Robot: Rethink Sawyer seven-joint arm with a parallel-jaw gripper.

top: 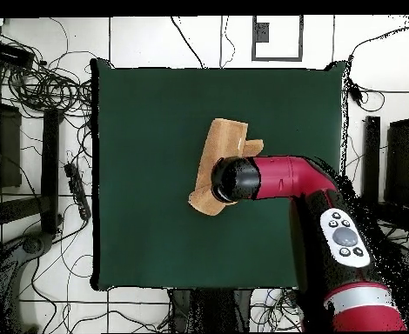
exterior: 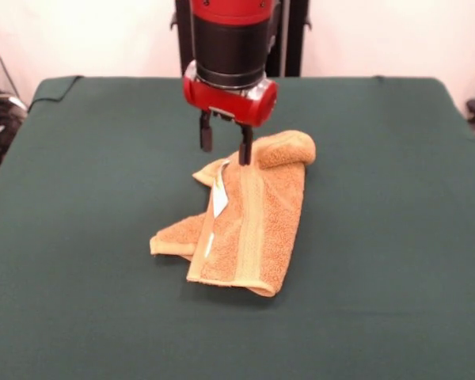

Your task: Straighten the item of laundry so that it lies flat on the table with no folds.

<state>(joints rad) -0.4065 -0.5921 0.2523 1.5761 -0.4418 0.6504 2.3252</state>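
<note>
towel [exterior: 249,226]: folded over itself, centre of the front view, on the table [exterior: 79,237] | gripper [exterior: 225,142]: fingers apart, holding nothing, poised at towel's upper edge beside the rolled corner | risk: pinching two layers at once would drag the fold along, bunching not flattening

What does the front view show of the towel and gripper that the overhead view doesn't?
Only the front view shows the gripper with its two dark fingers apart above the towel's far end, plus the white label and the flat woven band. Only the overhead view shows the red arm covering part of the towel, and the whole green table. Both show the towel folded, not flat.
</note>
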